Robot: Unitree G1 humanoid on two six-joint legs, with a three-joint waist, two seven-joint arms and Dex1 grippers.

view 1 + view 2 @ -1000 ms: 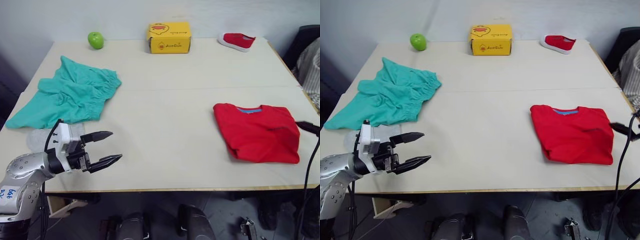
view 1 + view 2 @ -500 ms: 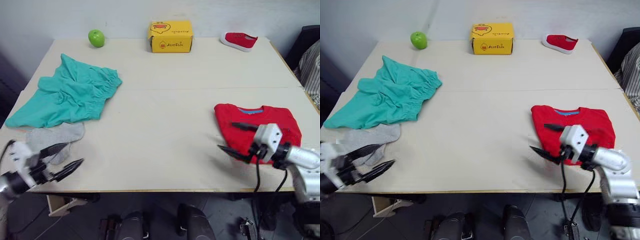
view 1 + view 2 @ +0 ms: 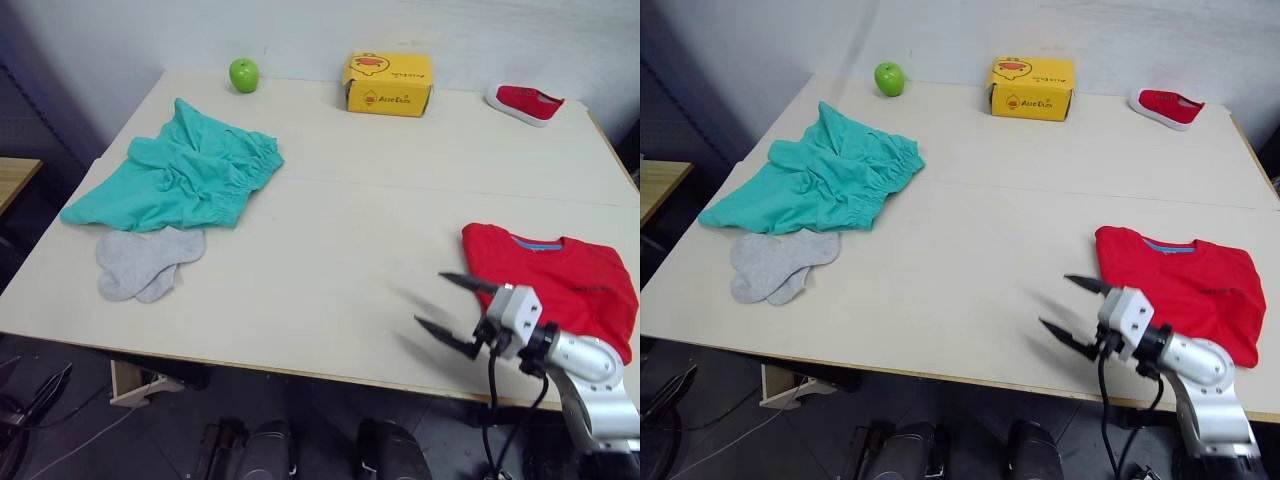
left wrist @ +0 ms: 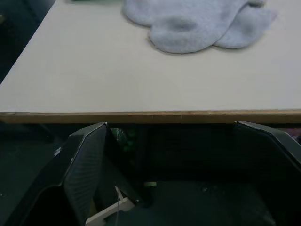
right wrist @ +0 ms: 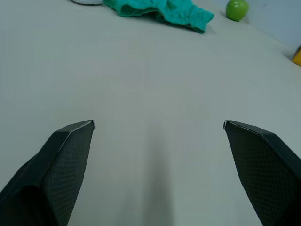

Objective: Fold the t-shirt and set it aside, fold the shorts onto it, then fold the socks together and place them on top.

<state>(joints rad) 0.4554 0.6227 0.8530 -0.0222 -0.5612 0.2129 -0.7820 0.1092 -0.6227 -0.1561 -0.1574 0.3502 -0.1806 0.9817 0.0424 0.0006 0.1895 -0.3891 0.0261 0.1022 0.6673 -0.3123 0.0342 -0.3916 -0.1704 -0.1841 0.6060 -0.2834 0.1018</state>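
A pale wooden table [image 3: 340,240] is stretching across the scene, with clothes lying on it. On the robot's right side, near the front edge, the red t-shirt [image 3: 560,290] is lying folded into a neat rectangle, its light blue neckband facing the far side. Just beside it, towards the table's middle, the right gripper [image 3: 455,308] is hovering low over bare tabletop, its two black fingers spread wide apart and grasping nothing; in the right wrist view [image 5: 160,125] the same fingers are framing empty table surface. On the robot's left side, the teal shorts [image 3: 180,180] are lying spread out and rumpled, unfolded. Touching their near edge, the grey socks [image 3: 145,265] are lying one overlapping the other, close to the front left edge. The left gripper [image 4: 171,125] is sitting outside the table's front edge, fingers wide apart and empty, with the socks lying on the tabletop beyond it. Along the far edge, a green apple [image 3: 243,74], a yellow box [image 3: 388,84] and a small red shoe [image 3: 525,103] are sitting well apart from one another.
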